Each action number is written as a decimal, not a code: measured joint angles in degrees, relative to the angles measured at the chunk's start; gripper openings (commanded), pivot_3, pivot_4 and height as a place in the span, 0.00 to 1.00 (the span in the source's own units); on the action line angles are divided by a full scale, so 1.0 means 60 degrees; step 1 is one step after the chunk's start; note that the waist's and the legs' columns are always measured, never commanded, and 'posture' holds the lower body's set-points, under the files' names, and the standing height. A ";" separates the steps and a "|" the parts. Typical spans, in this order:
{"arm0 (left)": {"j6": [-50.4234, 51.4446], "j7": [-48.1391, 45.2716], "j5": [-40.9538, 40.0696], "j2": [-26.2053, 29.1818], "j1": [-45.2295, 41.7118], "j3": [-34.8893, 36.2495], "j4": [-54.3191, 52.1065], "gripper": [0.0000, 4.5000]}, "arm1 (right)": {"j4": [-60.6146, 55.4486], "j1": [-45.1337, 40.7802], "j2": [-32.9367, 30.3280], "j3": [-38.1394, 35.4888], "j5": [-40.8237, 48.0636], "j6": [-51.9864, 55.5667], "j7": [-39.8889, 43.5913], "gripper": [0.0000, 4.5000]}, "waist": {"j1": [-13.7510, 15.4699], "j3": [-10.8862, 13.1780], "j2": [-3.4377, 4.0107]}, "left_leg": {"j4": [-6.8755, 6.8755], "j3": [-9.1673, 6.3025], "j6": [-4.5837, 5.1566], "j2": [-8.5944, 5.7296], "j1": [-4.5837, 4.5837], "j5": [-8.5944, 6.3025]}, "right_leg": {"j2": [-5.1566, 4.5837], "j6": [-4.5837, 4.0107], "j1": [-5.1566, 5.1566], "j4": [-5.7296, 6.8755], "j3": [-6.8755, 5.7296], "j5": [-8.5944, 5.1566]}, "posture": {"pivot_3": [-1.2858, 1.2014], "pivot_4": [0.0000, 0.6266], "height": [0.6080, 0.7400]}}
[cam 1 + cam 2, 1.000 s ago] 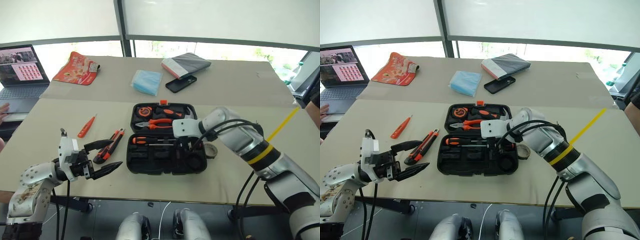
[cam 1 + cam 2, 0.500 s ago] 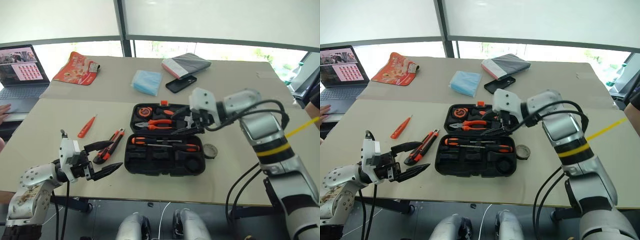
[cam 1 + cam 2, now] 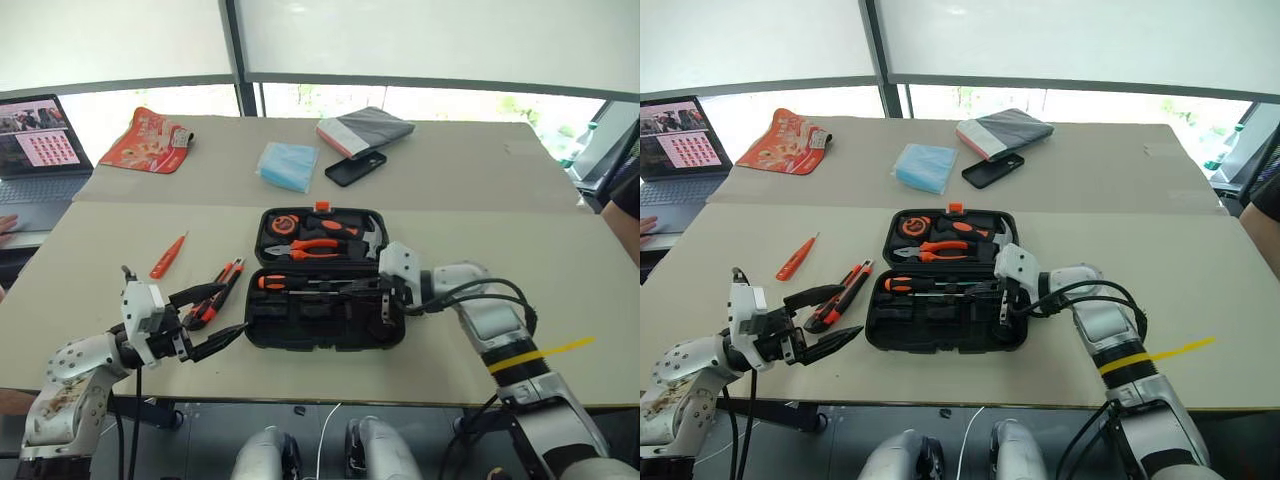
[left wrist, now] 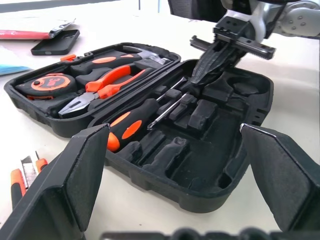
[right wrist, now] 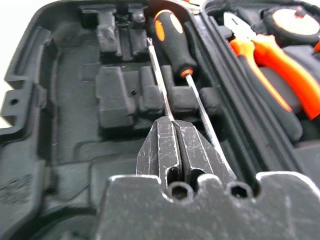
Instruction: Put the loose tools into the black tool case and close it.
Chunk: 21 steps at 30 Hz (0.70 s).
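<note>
The right pincer (image 5: 175,145) sits closed and empty over the open case (image 3: 325,325) at centre frame. The left pincer (image 3: 212,318) gapes wide, empty, at lower left near the knife (image 3: 212,297).

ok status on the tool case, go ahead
Left gripper open, empty, near the orange-and-black utility knife. Right gripper shut, over the open black plastic tool case, tips by the screwdriver shafts. Slim orange screwdriver loose on table.

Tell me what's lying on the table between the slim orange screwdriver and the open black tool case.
The orange-and-black utility knife lies there, between the slim orange screwdriver and the black tool case, as the left eye view shows. The left end effector hovers just in front of it.
</note>
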 measured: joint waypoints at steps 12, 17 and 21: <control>-0.0599 0.0005 0.0149 0.0074 0.0394 0.0441 0.0615 1.00 | 0.0386 -0.0196 0.0456 0.0033 -0.0082 -0.0249 -0.0275 0.13 | -0.0186 -0.0003 -0.0003 | -0.0020 -0.0002 -0.0009 0.0009 0.0014 0.0004 | -0.0004 -0.0008 -0.0003 0.0002 0.0011 -0.0001 | 0.52 0.24 1.00; -0.0641 0.0641 -0.0236 -0.0064 0.1338 0.2087 0.1163 1.00 | -0.1041 0.0981 -0.0141 -0.1852 0.2002 0.0515 0.0103 0.50 | -0.0098 0.0001 -0.0001 | -0.0021 -0.0008 0.0019 0.0001 -0.0023 -0.0011 | -0.0029 -0.0023 -0.0019 -0.0023 -0.0001 0.0005 | 0.52 0.24 1.00; -0.0952 0.1311 -0.0234 -0.0240 0.1876 0.3318 0.1950 1.00 | -0.2384 0.2127 -0.0344 -0.2869 0.2854 0.0297 0.0078 0.76 | 0.0030 0.0002 -0.0006 | -0.0020 -0.0009 0.0048 0.0001 -0.0020 -0.0036 | -0.0040 -0.0006 -0.0012 -0.0041 -0.0010 -0.0004 | 0.52 0.24 1.00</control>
